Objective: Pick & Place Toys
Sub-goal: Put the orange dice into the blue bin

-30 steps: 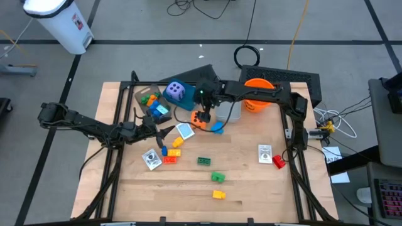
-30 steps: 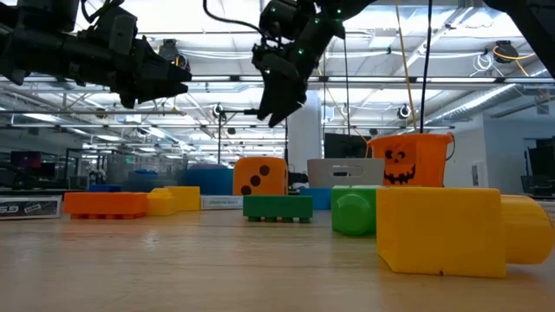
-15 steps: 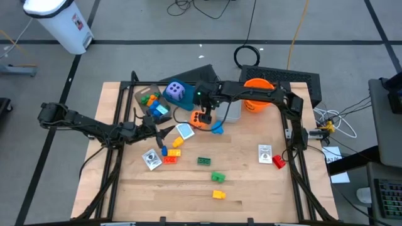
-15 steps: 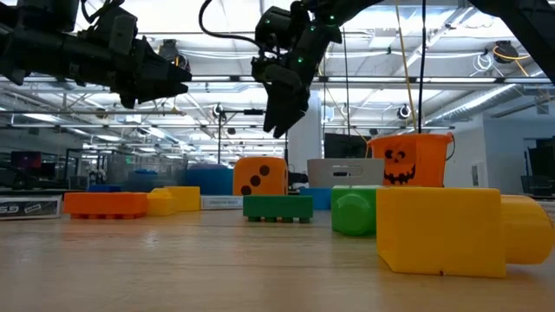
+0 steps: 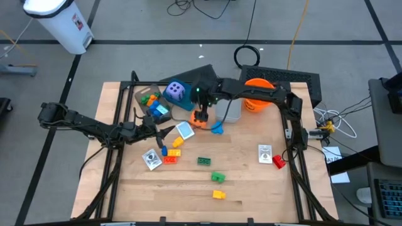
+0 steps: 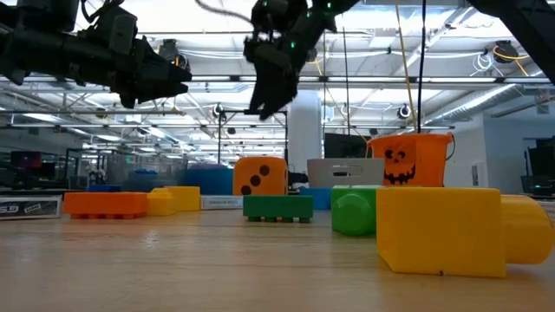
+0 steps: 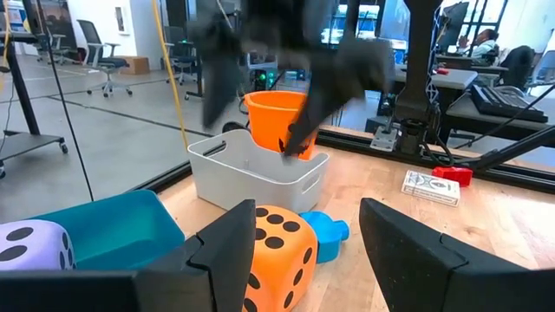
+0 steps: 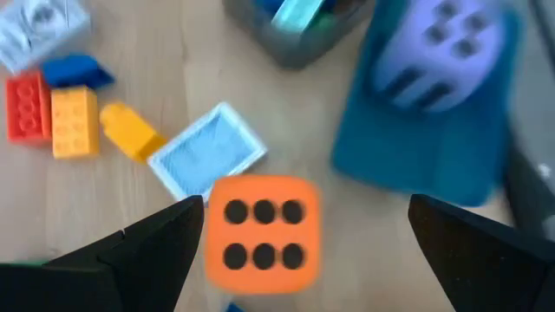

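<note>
Hovering directly above the orange die (image 5: 198, 119), the right gripper (image 5: 201, 115) is spread wide, so a skewed descent could nudge it aside.

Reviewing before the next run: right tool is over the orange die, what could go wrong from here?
1. The open right tool hangs over the orange die; the blue-backed card and blue brick lie close, so a finger may nudge them.
2. The left tool waits nearby; the arms could collide.
</note>
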